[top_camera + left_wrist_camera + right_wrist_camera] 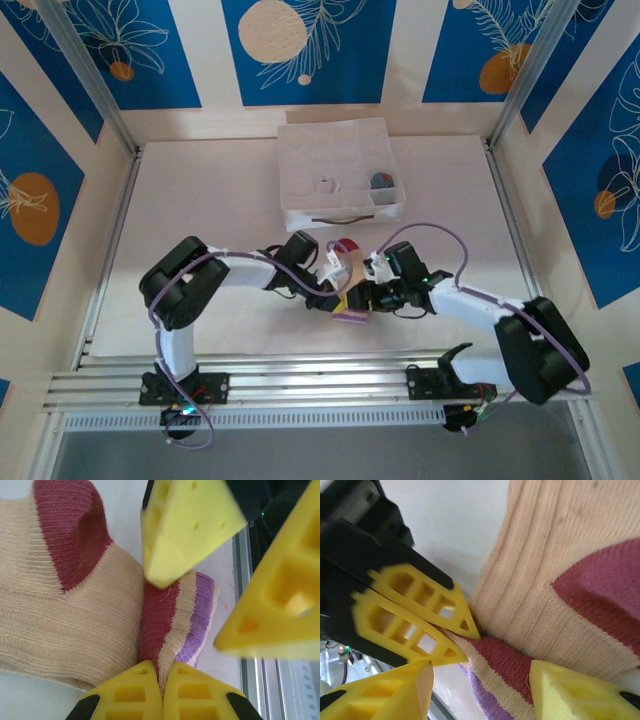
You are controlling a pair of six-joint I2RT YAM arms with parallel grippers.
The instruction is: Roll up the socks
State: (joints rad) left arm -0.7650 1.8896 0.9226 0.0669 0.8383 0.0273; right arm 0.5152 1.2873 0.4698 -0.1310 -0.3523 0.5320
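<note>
Sock (pixel 65 620) — tan, maroon toe, striped cuff — pinched by left jaws; right jaws open astride cuff.

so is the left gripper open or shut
Shut. The left gripper has its jaws pressed together on the tan sock, pinching its striped cuff.

Bright soft light, left claw (pixel 469 646) blurred
</note>
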